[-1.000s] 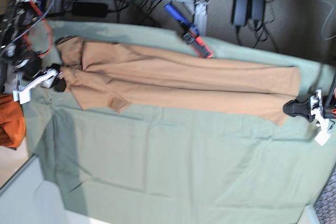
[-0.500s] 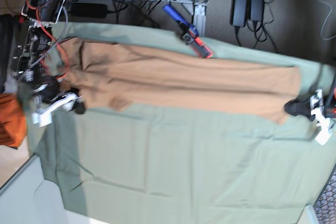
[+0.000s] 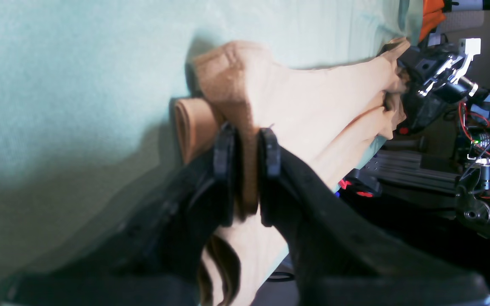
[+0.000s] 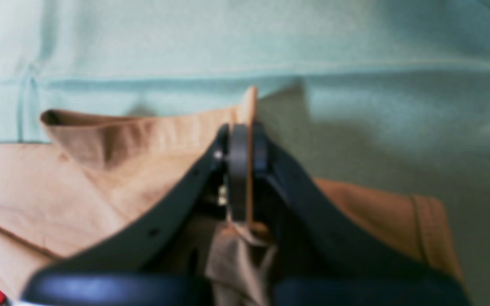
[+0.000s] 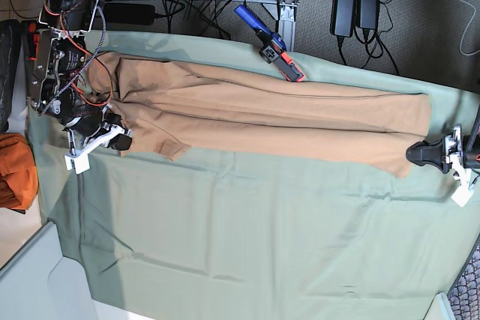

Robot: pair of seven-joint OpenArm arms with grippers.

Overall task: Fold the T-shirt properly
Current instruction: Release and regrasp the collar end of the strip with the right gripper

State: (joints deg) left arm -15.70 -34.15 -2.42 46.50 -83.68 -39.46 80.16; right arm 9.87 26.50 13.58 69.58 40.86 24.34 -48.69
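At the far left of the base view, a darker orange cloth bundle (image 5: 15,170) lies off the table edge. Just right of it, the right gripper (image 5: 118,140) sits at the T-shirt's (image 5: 277,121) sleeve end; the right wrist view shows its 2 black jaws pressed together on a thin edge of the tan fabric (image 4: 100,170). That T-shirt lies folded into a long narrow band across the upper part of the sage-green cloth (image 5: 247,237), running from the left end to the right. Above the band's middle, a blue and red tool (image 5: 268,43) rests at the far edge of the green cloth. At the right end, the left gripper (image 5: 417,154) pinches a bunched fold at the shirt's lower corner, the cloth (image 3: 304,106) clamped between both jaws in the left wrist view.
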